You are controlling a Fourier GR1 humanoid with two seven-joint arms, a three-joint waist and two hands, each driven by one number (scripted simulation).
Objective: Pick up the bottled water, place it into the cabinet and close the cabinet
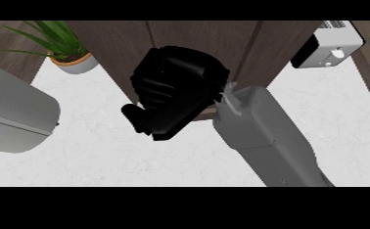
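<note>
White marbled tabletop (108,159), faintly veined, matte; dark wood-grain cabinet (115,42) across the back, vertical seams between panels.

Right hand (173,96) raised in front of cabinet face, black, glossy, blocky; fingers (155,88) curled inward toward palm, thumb jutting at lower left. What, if anything, was pinched inside: could not tell (hand hid its own contents). Grey forearm (264,135) smooth, boxy, entering from lower right.

Bottled water: not seen anywhere on tabletop; either enclosed by curled fingers or already inside cabinet. Not resolved from this view.

Cabinet panels looked flush, no open door edge clearly made out, though a sliver of lighter brown showed just under the wrist. Judged stage: late, somewhere around placing or door closing; pick-up likely done, closure unconfirmed.

Left hand absent from view.

Surroundings: potted plant (69,52) at upper left, thin green blades in pale rounded pot; grey curved metal-looking object (22,115) at left edge; white boxy appliance (329,47) at upper right, dark side panel.
</note>
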